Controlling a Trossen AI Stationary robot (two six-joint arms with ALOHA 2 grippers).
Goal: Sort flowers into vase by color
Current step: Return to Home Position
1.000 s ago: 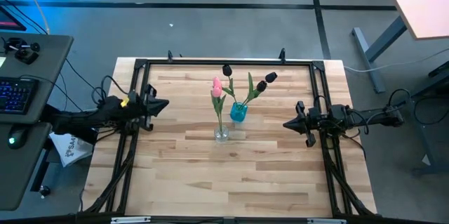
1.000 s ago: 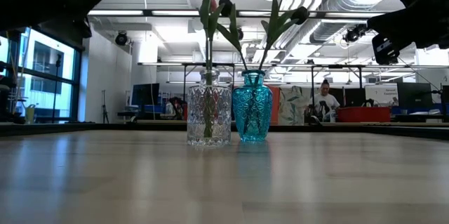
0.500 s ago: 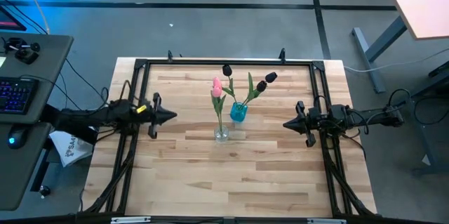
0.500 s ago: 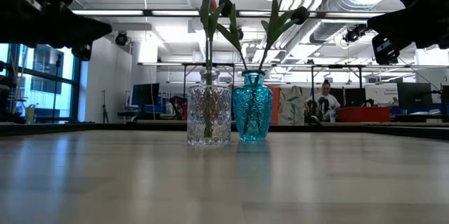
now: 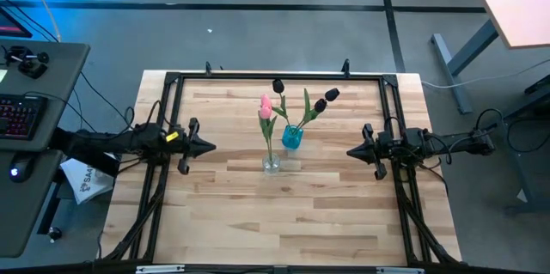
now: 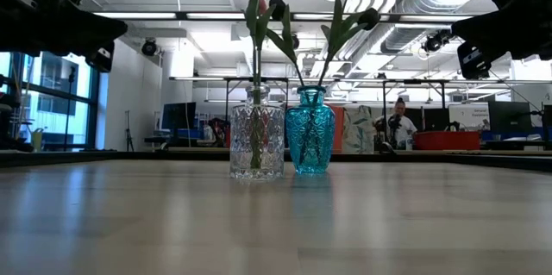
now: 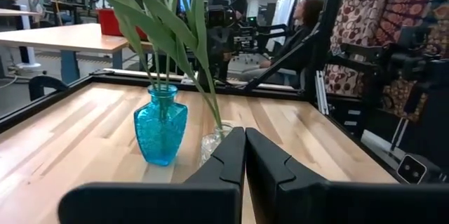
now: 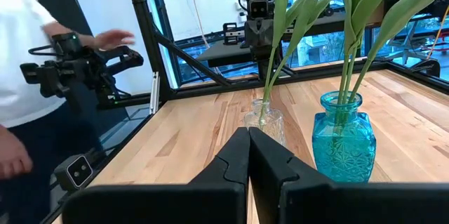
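A clear glass vase (image 5: 271,164) stands mid-table with the pink tulips (image 5: 265,106) in it, stems down inside. Just beyond it a blue vase (image 5: 292,137) holds the dark tulips (image 5: 326,99). In the low view the clear vase (image 6: 256,142) and the blue vase (image 6: 310,142) stand side by side. My left gripper (image 5: 209,146) hovers shut at the table's left side, pointing at the vases. My right gripper (image 5: 351,151) hovers shut at the right side, pointing left. Both wrist views show shut fingers, left (image 7: 244,154) and right (image 8: 248,150), with the vases ahead.
A black frame (image 5: 258,76) runs around the table's far edge and down both sides. Bare wood lies in front of the vases toward the near edge (image 5: 275,231). A person's hand and white shirt (image 8: 28,83) show beyond the table's near side.
My left gripper has moved from the left frame toward the vases and slightly toward the near edge, most of it in the first half second, staying shut. The right arm, vases and flowers have kept still.
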